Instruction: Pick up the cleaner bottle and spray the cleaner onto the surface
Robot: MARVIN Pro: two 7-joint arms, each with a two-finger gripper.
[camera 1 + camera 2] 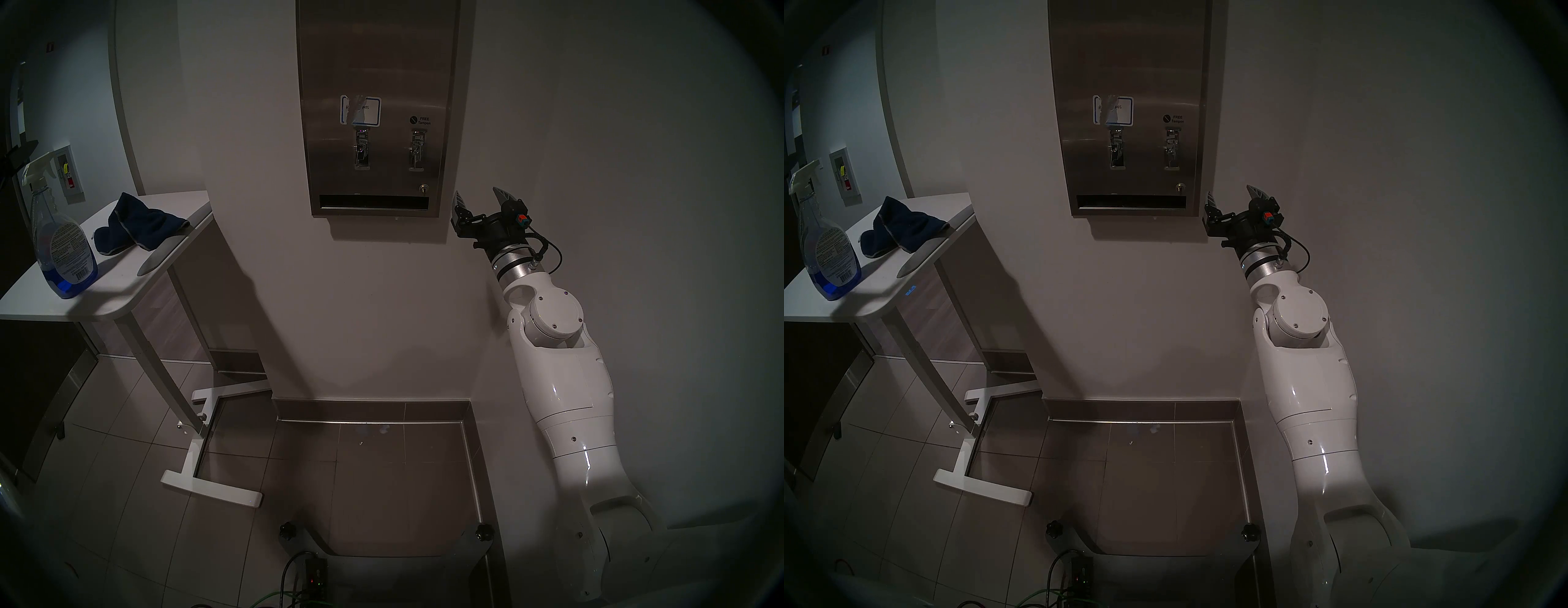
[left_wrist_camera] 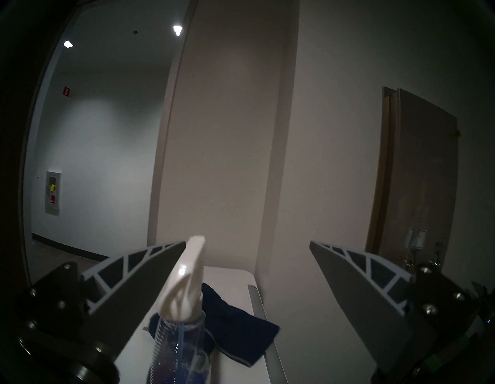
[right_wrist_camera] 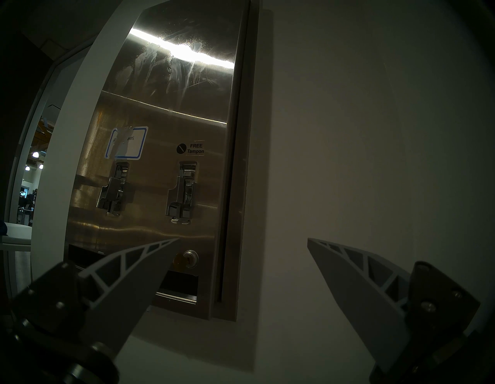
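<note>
The cleaner bottle [image 1: 63,237] stands upright on the white table [image 1: 114,293] at the far left, with blue liquid [image 1: 68,286] low inside it. My left gripper [image 2: 247,242] is open and almost out of sight in the head views. The bottle's white trigger head [image 2: 187,279] rises between its fingers, close to the left finger [image 2: 139,281]. The steel dispenser panel [image 1: 377,63] hangs on the wall, with whitish smears over its blue-bordered sticker [image 3: 128,142] and on its upper part [image 3: 160,69]. My right gripper [image 1: 477,192] is open and empty beside the panel's lower right corner.
A dark blue cloth [image 1: 135,227] lies on the table just behind the bottle. The table's white legs [image 1: 212,488] stand on the tiled floor at the left. The steel dispenser panel shows far right in the left wrist view.
</note>
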